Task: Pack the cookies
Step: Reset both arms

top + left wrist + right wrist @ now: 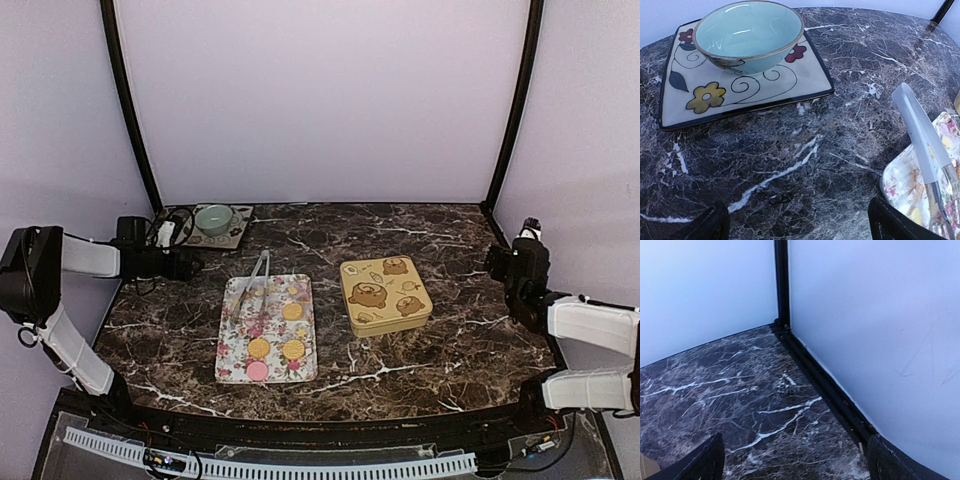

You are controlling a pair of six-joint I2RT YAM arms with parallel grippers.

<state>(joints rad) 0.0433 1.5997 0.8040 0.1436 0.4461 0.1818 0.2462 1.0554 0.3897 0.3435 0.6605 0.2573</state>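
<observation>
Top external view, contents: dark marble bench (470,340). Left of centre is a floral tray (232,345) carrying the cookies (292,311), three golden and one pink, with the pink one at the tray's lower edge. Clear tongs (256,284) lie over the tray's upper left. Right of the tray and apart from it is a gold tin (385,295) with its bear lid on. At upper left, a blue-green bowl (214,218) sits on a square plate (238,240). At the frame's left edge is the left hand (187,265), at its right edge the right hand (498,264). Both are well apart from the cookies.

Left wrist view: left hand spread wide and empty, fingertips (710,225) at the lower corners. Bowl on plate at upper left. Tongs and a tray corner at lower right.

Right wrist view: right hand spread wide and empty, over bare bench beside a black post (781,285) and a pale wall (875,325).
</observation>
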